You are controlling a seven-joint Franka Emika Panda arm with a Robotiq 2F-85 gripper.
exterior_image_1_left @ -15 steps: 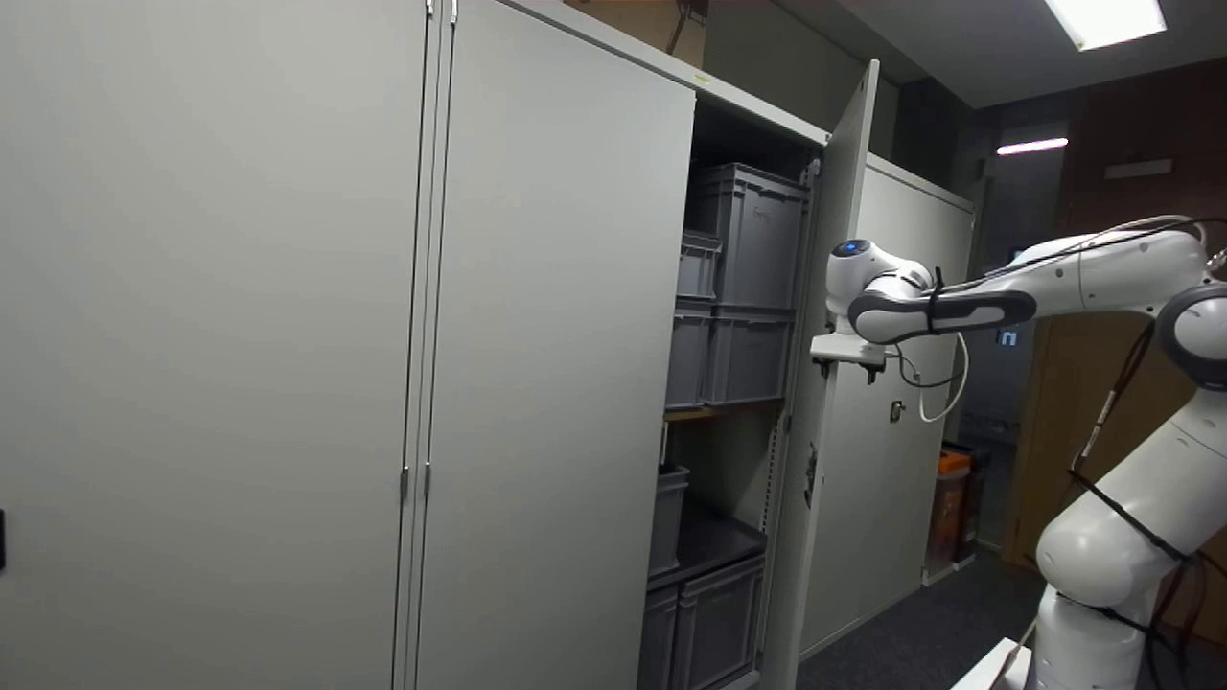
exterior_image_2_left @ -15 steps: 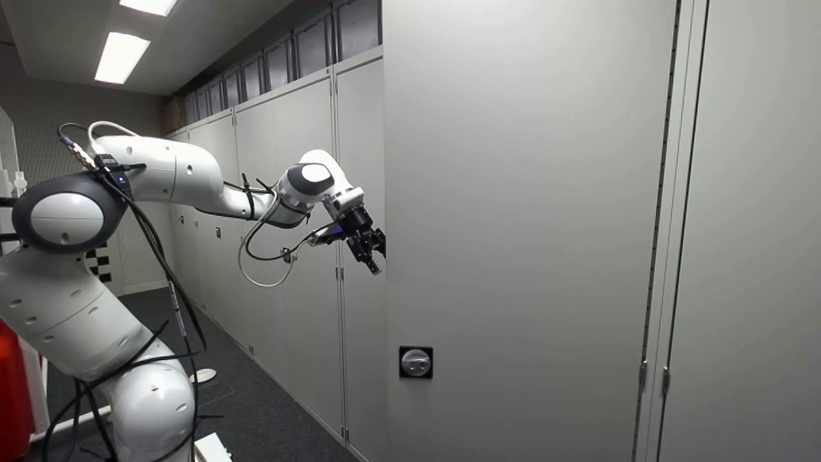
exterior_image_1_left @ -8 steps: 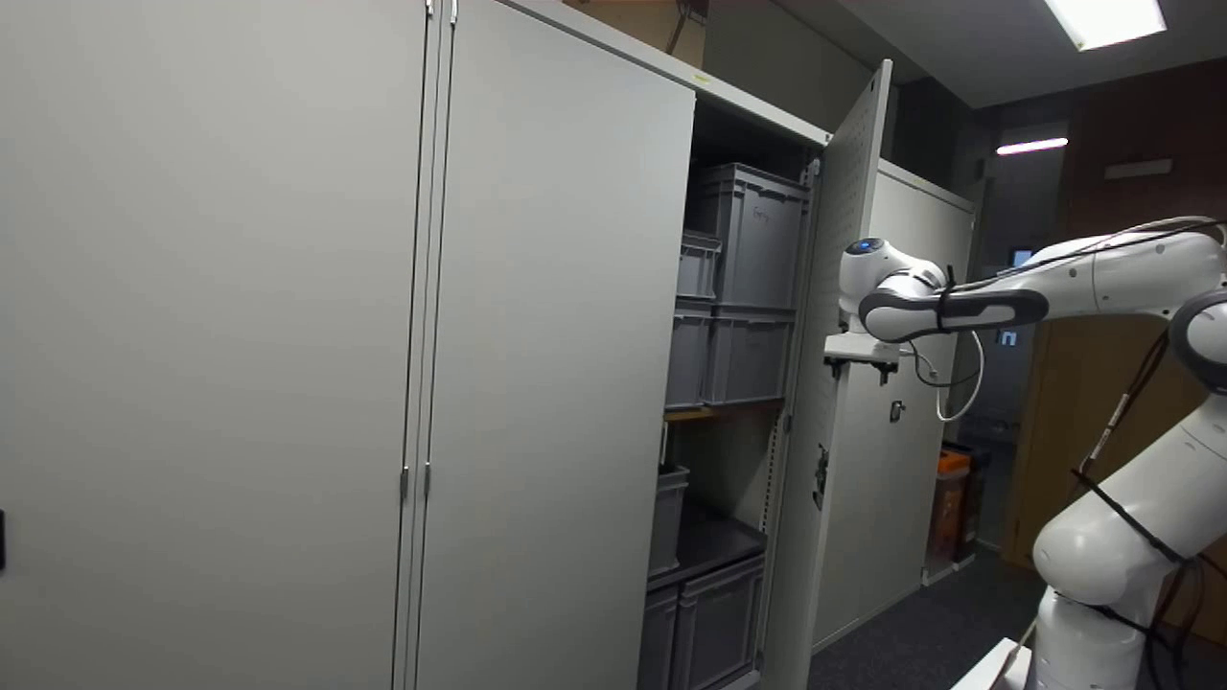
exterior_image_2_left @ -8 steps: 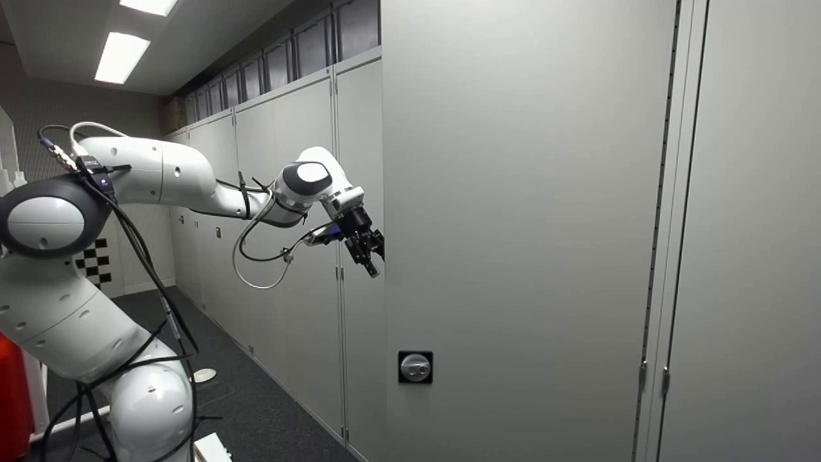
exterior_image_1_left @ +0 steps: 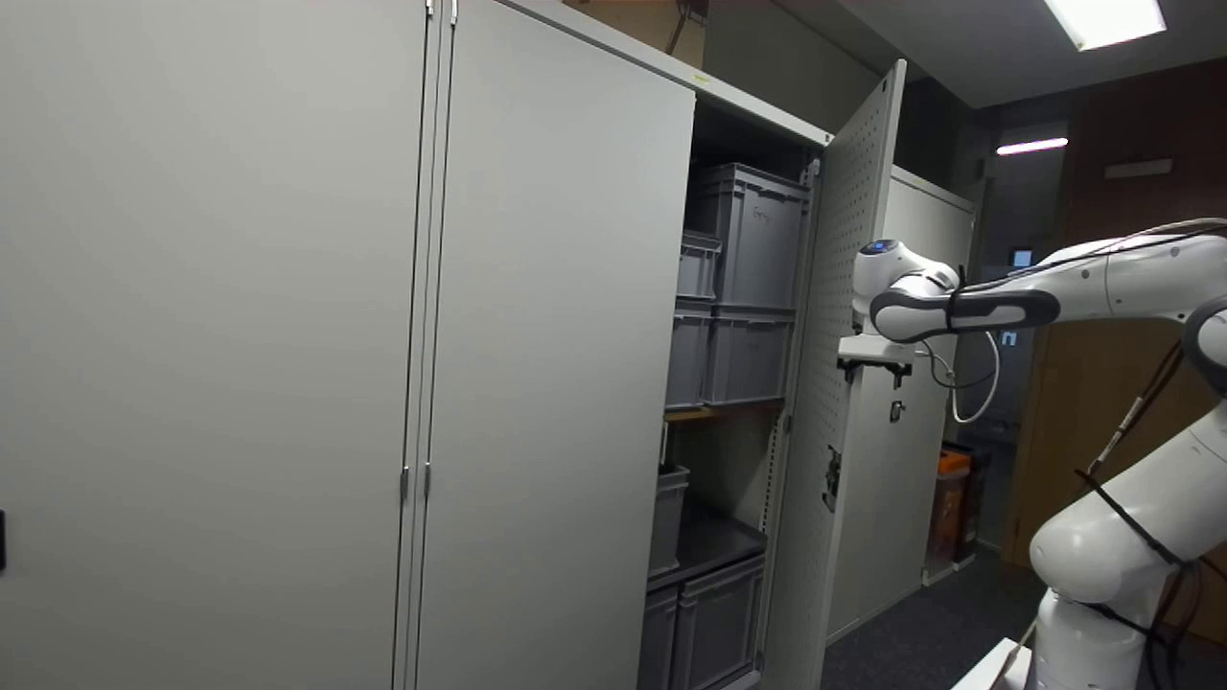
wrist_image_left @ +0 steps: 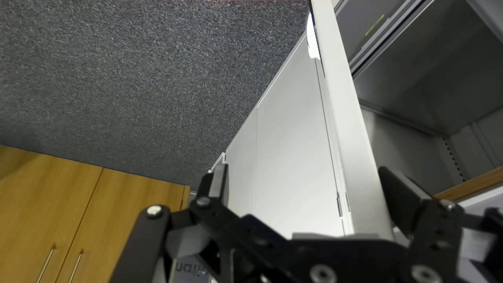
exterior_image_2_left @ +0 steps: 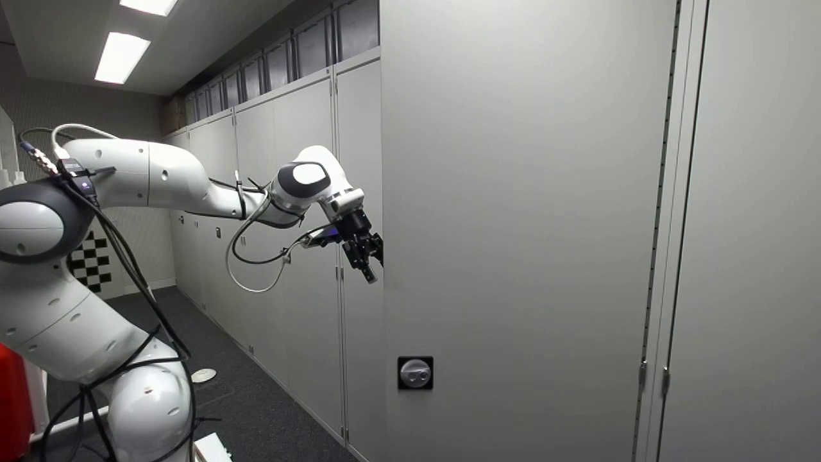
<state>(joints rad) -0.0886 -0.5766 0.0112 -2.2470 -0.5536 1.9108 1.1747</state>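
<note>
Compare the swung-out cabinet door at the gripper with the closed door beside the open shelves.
The open door stands out from the cabinet; the closed door lies flush with its front. The open door shows a perforated inner face with a latch; the closed door shows a smooth outer face. The gripper straddles the open door's edge, not the closed door. Both are tall and pale grey.

pincer (wrist_image_left: 307,182): black | door (exterior_image_1_left: 848,211): pale grey, dotted inside | carpet (wrist_image_left: 137,78): speckled grey | checkerboard (exterior_image_2_left: 92,263): black and pale

Grey crates (exterior_image_1_left: 762,254), orange-topped bin (exterior_image_1_left: 947,508), wooden cupboard doors (wrist_image_left: 51,196) beside dark carpet (wrist_image_left: 137,86)
</note>
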